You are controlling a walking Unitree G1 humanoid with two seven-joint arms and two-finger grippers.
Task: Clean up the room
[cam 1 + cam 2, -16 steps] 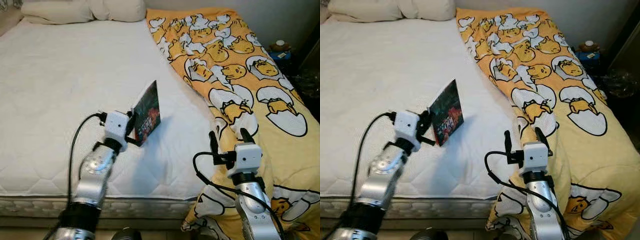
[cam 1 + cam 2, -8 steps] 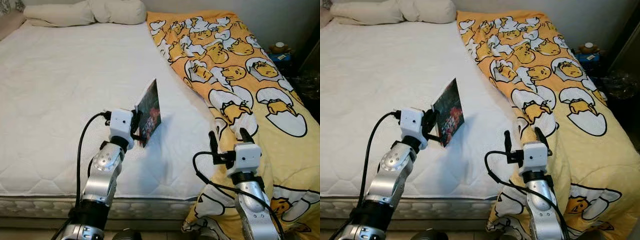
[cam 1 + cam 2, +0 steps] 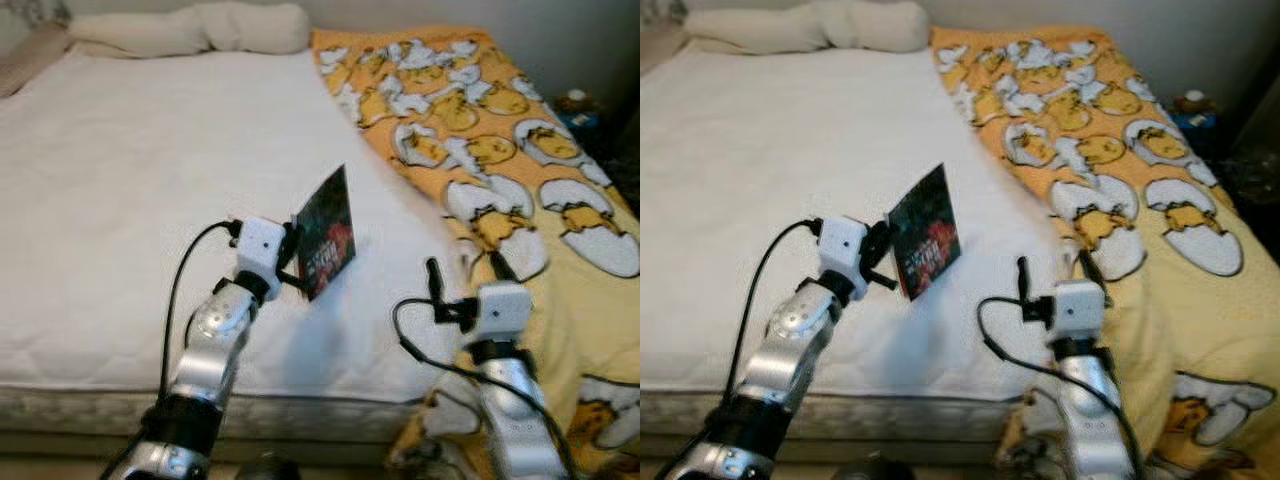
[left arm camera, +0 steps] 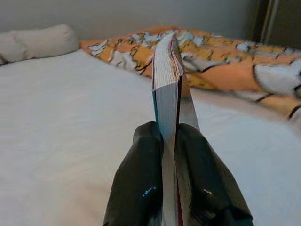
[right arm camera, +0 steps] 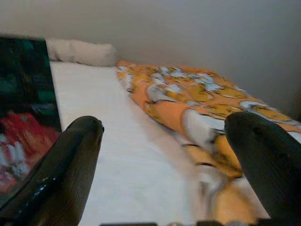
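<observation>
**Left tool holds book upright over the bed; right tool idle and open**

Scene: a bed (image 3: 120, 190) with a white quilted mattress lies ahead of the robot. An orange-yellow blanket (image 3: 520, 160) with a cartoon egg pattern is draped along the robot's right side of the bed and hangs over its near corner. Pale pillows (image 3: 190, 28) lie at the far end, against the wall. Head views are slightly blurred.

Left arm: raised over the near part of the mattress. The left tool (image 3: 292, 262) is clamped on a book (image 3: 326, 233) with a dark cover showing red and white markings. The book stands on edge, tilted a little, held above the mattress and not touching it. In the left wrist view, the two black fingers (image 4: 141, 183) press on either side of the book (image 4: 167, 89) near its lower edge, with the page block facing the camera and the cover slightly bowed at the top.

Right arm: raised near the bed's near right corner, just beside the hanging blanket. The right tool (image 3: 465, 280) has its two fingers (image 5: 66, 165) spread wide apart with nothing between them. In the right wrist view, the book's cover (image 5: 26, 94) shows beyond one finger, and the blanket (image 5: 188, 96) runs away along the mattress toward the wall.

Other: dark furniture with small objects (image 3: 578, 105) stands beside the bed on the robot's right; details too small to identify.
</observation>
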